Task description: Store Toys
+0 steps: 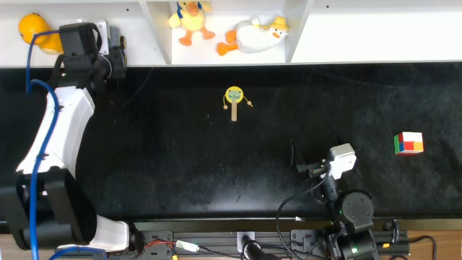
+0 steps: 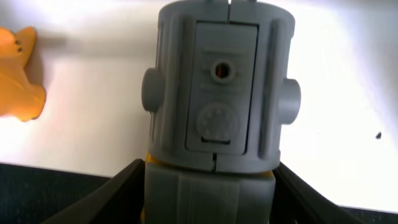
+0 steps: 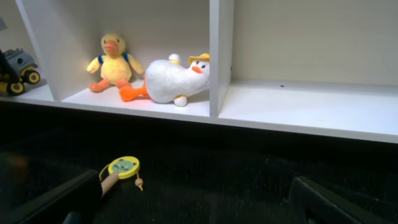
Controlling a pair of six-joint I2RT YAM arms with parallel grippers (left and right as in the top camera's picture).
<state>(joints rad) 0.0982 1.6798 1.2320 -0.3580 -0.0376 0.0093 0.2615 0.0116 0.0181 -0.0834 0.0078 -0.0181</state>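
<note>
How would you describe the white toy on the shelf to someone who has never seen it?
On the white shelf behind the black table, look in the middle compartment, which holds two plush toys. The white plush lies on its side, right of the upright yellow duck. It alone has a white body and a small yellow hat.

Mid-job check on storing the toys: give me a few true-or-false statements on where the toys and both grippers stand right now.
1. The left gripper is shut on the grey toy. True.
2. The rattle drum sits in the shelf. False: it lies on the black table.
3. The yellow duck and white duck share one shelf compartment. True.
4. The right gripper holds the colour cube. False: it is open, and the cube lies apart on the table.
</note>
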